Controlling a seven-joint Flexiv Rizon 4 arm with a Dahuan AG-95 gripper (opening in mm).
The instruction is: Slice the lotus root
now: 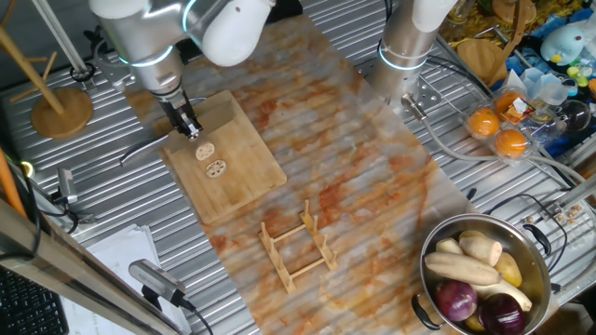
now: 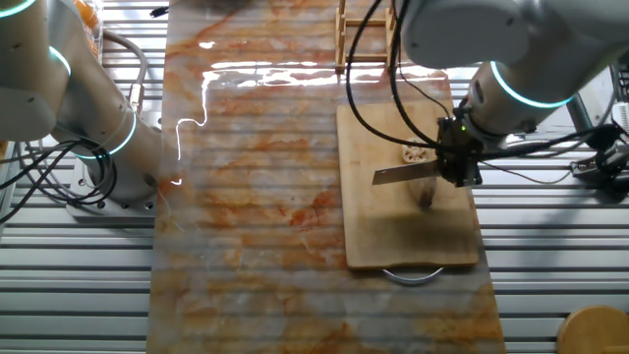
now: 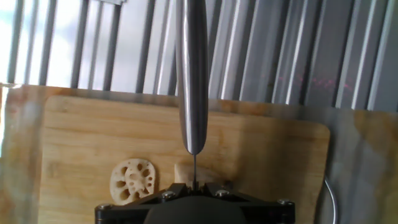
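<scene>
My gripper (image 1: 189,127) is shut on a knife's blade near the handle and stands over the far part of the wooden cutting board (image 1: 251,158). The steel blade (image 2: 408,174) lies level, pointing away from the gripper above the board (image 2: 413,236). In the hand view the knife's handle runs straight ahead from the gripper (image 3: 194,185). The tan lotus root chunk (image 3: 186,172) lies right under the blade (image 2: 426,197). A round beige slice with dark holes (image 3: 132,180) lies flat just left of it. Two slices (image 1: 205,149) (image 1: 216,168) show beside the gripper.
A wooden rack (image 1: 296,247) stands near the board's front. A steel pot (image 1: 535,244) at the right holds long pale roots and purple onions. Oranges in a plastic box (image 1: 498,130), a second arm's base (image 1: 410,46) and a wooden stand (image 1: 60,107) sit around.
</scene>
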